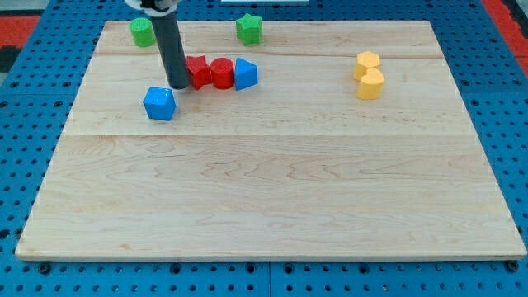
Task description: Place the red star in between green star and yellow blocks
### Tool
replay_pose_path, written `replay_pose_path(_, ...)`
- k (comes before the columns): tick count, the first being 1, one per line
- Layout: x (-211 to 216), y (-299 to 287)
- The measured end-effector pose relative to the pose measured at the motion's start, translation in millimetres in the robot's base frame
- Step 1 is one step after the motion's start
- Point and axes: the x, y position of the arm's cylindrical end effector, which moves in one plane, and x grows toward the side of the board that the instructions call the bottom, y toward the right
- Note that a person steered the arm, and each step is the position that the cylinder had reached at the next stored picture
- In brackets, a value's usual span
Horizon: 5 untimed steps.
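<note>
— Tip position? Holding anything?
— My tip (pixel 178 85) grips nothing, touching the red star (pixel 198 72) at its nine o'clock. Green star (pixel 249 29) sits at one o'clock, yellow blocks (pixel 369 75) at three.
— Any writing?
— None readable.

You're looking at a pale wooden board (pixel 272 190) with plank seams running across it, lying on a blue perforated surface (pixel 25 91) that frames it on all sides. A red patch (pixel 505 10) shows at the view's top right corner. The light is even.
</note>
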Motion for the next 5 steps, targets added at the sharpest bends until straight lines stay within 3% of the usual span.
replay_pose_path(1, -26.0, 8.7)
replay_pose_path(5, -51.5, 23.7)
